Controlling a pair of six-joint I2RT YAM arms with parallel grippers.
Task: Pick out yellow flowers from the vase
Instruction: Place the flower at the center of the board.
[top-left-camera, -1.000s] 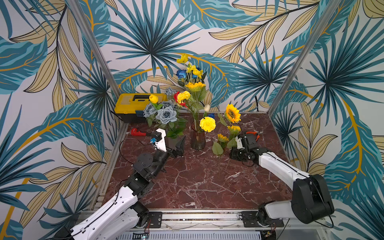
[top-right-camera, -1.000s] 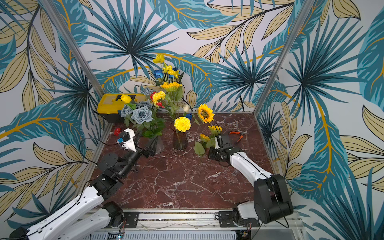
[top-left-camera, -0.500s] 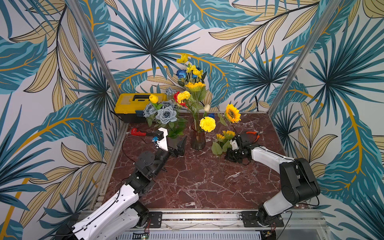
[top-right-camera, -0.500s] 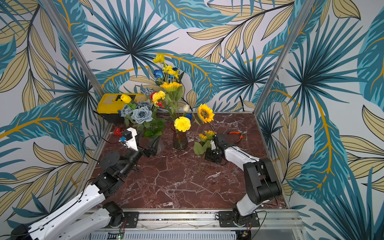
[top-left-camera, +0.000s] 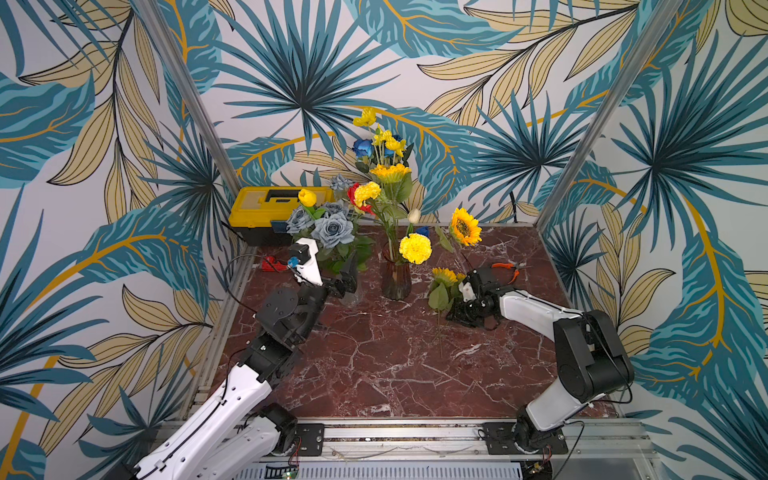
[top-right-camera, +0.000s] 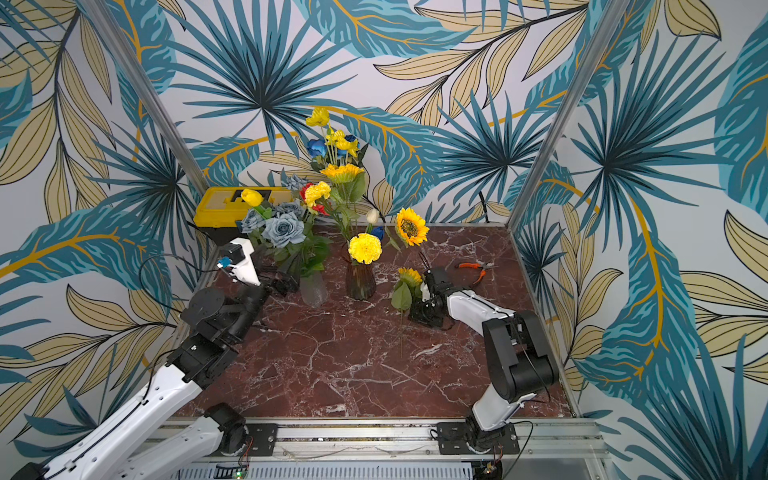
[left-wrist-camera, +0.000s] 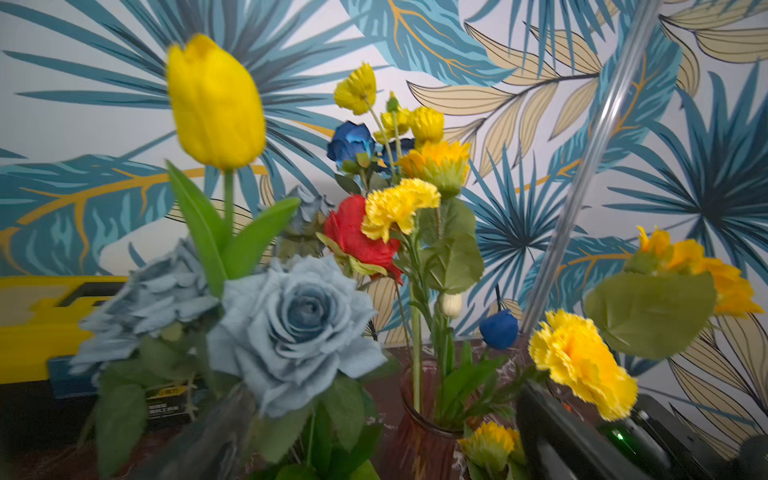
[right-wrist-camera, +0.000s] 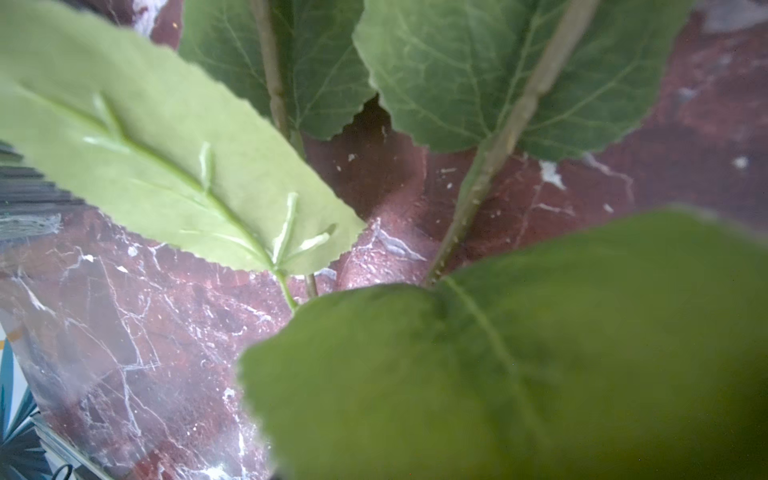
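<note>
Yellow flowers stand in a brown vase (top-left-camera: 396, 280): a pompom (top-left-camera: 414, 248), a carnation (top-left-camera: 367, 192), a sunflower (top-left-camera: 390, 172) and a spray (top-left-camera: 388, 139). A yellow tulip (top-left-camera: 307, 197) rises among grey-blue roses in a clear vase (top-right-camera: 313, 289). My left gripper (top-left-camera: 347, 278) is open, its jaws wide at the clear vase's leaves (left-wrist-camera: 332, 415). My right gripper (top-left-camera: 459, 313) is low on the table at a small sunflower (top-left-camera: 444, 276) whose stem (top-left-camera: 439, 336) lies on the marble. Leaves (right-wrist-camera: 498, 374) fill the right wrist view and hide its jaws. A large sunflower (top-left-camera: 465, 226) stands above that wrist.
A yellow toolbox (top-left-camera: 266, 203) sits at the back left with a red tool (top-left-camera: 270, 264) in front of it. Orange pliers (top-left-camera: 505, 268) lie at the back right. Grey-blue roses (top-left-camera: 332, 228), a deep blue rose (top-left-camera: 363, 147) and a red rose (top-left-camera: 353, 195) share the vases.
The right arm has folded its elbow in from the right, and its gripper has slid a little left and lower beside the small sunflower. The left arm has moved its gripper left and back.
</note>
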